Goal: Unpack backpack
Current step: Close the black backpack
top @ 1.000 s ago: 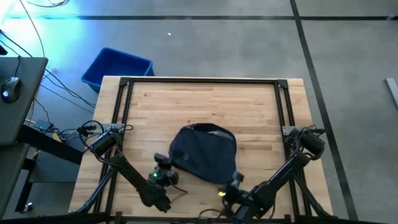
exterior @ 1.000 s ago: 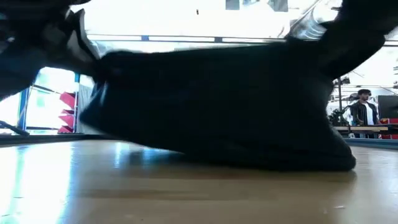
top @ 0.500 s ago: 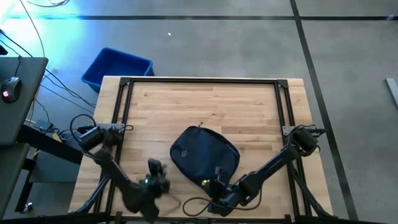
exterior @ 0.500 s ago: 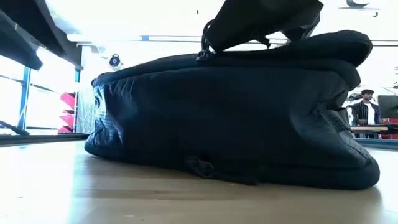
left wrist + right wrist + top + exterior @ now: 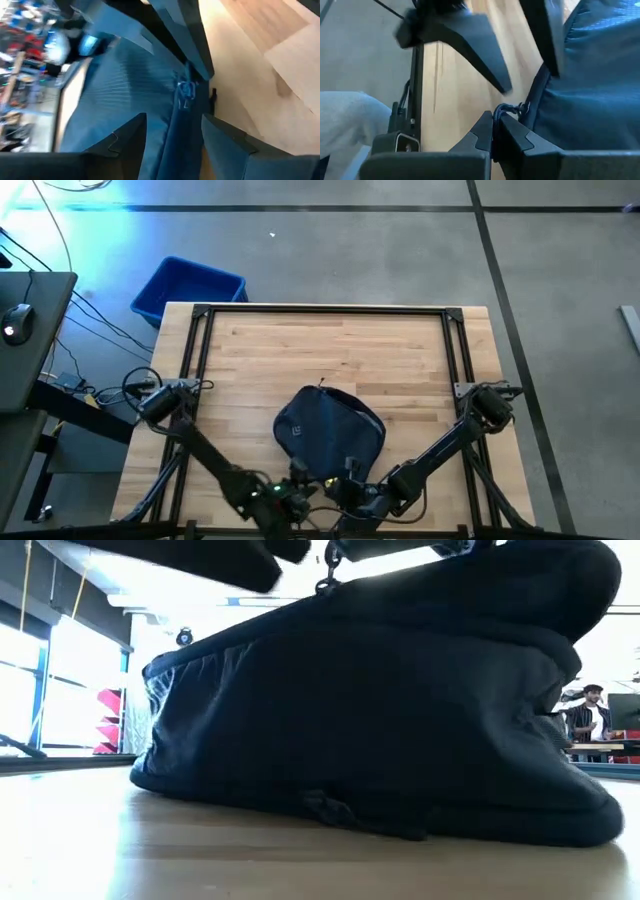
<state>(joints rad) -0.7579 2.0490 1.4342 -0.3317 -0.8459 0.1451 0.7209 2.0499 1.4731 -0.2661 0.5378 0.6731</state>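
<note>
High view: backpack (image 5: 330,432) near table (image 5: 340,345) front edge | right gripper (image 5: 496,131) pinching zipper pull (image 5: 509,109) | left gripper (image 5: 172,131) spread over seam | step: unzipping | next: pull zipper along.

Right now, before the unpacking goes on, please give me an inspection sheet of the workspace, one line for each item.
Surface: wooden table with a dark frame, bare around the bag.
Job's things: dark navy backpack lying at the near middle of the table.
Clutter: nothing seen on the table.
End effectors: left end effector open, fingers either side of the backpack's edge near a zipper pull; right end effector shut on a cord loop at the backpack's edge.
Cables: loose cables on the floor left of the table.
Surroundings: blue bin on the floor; a person far behind.
</note>
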